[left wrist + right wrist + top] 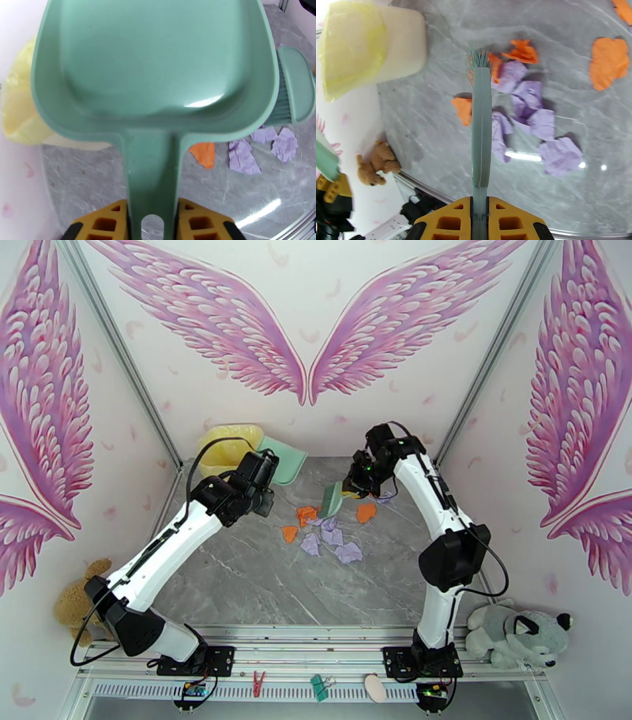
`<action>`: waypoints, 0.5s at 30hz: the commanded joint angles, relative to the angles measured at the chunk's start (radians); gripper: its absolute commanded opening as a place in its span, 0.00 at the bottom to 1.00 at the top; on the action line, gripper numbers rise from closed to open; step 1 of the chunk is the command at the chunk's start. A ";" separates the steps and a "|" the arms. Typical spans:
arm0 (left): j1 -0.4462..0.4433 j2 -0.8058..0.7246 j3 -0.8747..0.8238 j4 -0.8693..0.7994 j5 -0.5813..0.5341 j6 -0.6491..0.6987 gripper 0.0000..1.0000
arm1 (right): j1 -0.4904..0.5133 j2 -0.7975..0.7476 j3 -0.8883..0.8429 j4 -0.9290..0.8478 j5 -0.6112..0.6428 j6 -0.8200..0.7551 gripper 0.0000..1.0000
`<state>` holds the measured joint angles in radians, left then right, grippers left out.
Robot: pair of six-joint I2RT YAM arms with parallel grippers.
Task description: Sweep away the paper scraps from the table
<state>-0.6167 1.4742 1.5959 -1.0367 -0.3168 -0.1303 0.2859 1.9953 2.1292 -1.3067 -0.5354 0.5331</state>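
The left tool point(152, 221) is clamped on the handle of the mint-green dustpan point(158, 67), which sits beside the yellow-lined bin point(225, 444) at the far left corner of the grey desk point(253, 587). The right tool point(480, 223) is clamped on the brush point(480, 126), its bristles at the far edge of the paper scraps point(330, 536). These orange and lavender wads lie clustered mid-desk between the arms, with one orange piece slightly apart to the right.

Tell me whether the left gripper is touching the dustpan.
Touching. The left wrist view shows the left gripper clamped on the dustpan handle, with its yellow fingers pressed against both sides and no gap visible.
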 commanded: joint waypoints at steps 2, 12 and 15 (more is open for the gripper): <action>0.012 -0.132 -0.090 0.041 0.112 -0.094 0.00 | 0.070 0.121 0.123 0.176 -0.125 0.211 0.00; 0.012 -0.256 -0.253 -0.033 0.206 -0.109 0.00 | 0.182 0.383 0.278 0.347 -0.149 0.455 0.00; 0.015 -0.286 -0.285 -0.036 0.208 -0.109 0.00 | 0.204 0.419 0.271 0.336 -0.135 0.447 0.00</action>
<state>-0.6064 1.2385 1.3338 -1.0626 -0.1280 -0.2253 0.4778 2.3878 2.3753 -1.0046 -0.6628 0.9283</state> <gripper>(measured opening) 0.282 0.129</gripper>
